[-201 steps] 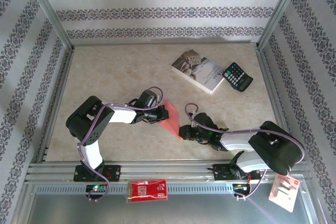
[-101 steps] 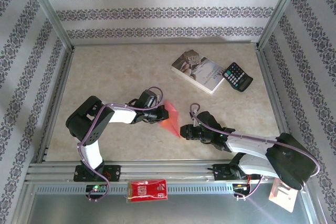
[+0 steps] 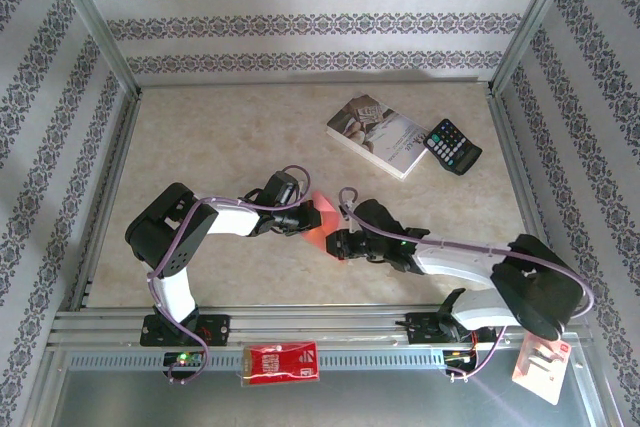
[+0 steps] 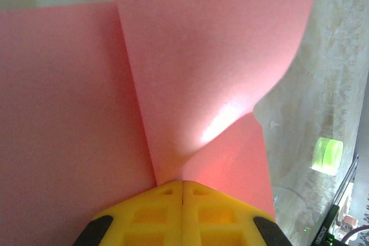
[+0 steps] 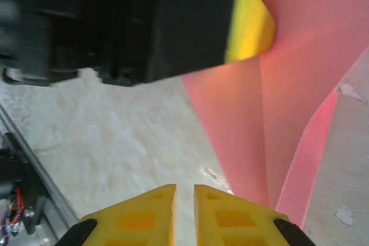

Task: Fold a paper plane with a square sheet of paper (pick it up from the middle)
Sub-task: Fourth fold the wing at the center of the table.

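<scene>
From above: finds the thin pink-red square sheet of paper [image 3: 318, 219], creased and lifted off the table, on the near side of the white paperback book [image 3: 377, 135] and slightly left of it. Shows the left gripper [image 3: 303, 219] clamped on that sheet's left part, and the right gripper [image 3: 333, 244] just beside its lower corner, farther from the book. Places a black calculator [image 3: 453, 146] just right of the book.

Left wrist: shows yellow fingers [image 4: 155, 217] pressed together with no gap, pinching the sheet at a crease where two flaps fan apart.

Right wrist: shows yellow fingertips [image 5: 150, 211] parted by a narrow slit, gripping nothing, over beige tabletop [image 5: 115, 136]. Catches the left gripper's yellow tip against the sheet.
</scene>
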Tool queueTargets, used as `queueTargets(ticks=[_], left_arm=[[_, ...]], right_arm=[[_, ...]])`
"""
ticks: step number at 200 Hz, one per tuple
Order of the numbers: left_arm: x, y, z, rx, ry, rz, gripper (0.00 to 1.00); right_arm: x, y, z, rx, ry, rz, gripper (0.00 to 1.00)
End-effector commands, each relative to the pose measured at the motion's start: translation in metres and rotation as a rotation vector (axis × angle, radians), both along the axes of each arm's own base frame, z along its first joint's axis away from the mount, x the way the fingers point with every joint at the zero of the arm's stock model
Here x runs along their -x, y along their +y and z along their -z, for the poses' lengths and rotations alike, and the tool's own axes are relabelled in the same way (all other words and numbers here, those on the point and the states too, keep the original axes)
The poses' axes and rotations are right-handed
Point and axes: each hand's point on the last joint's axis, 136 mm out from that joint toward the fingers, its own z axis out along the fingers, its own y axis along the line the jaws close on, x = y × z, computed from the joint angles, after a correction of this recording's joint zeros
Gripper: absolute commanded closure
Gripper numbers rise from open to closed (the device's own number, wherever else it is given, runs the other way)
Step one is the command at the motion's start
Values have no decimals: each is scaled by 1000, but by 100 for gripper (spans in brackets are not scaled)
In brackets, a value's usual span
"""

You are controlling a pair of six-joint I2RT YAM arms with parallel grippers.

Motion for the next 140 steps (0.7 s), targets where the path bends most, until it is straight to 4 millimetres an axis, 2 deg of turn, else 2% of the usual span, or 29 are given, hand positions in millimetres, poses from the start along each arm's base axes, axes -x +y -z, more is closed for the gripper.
queueTargets(ticks=[1, 59, 140], left_arm=[[10, 31, 37, -122, 75, -47, 99], [10, 31, 37, -123, 74, -45, 98], [10, 30, 37, -122, 77, -40, 99]], right_arm=[[0, -3, 11, 22, 37, -16, 85], [-4, -12, 19, 28, 56, -3, 86], [2, -21, 35, 56, 90, 11, 87]])
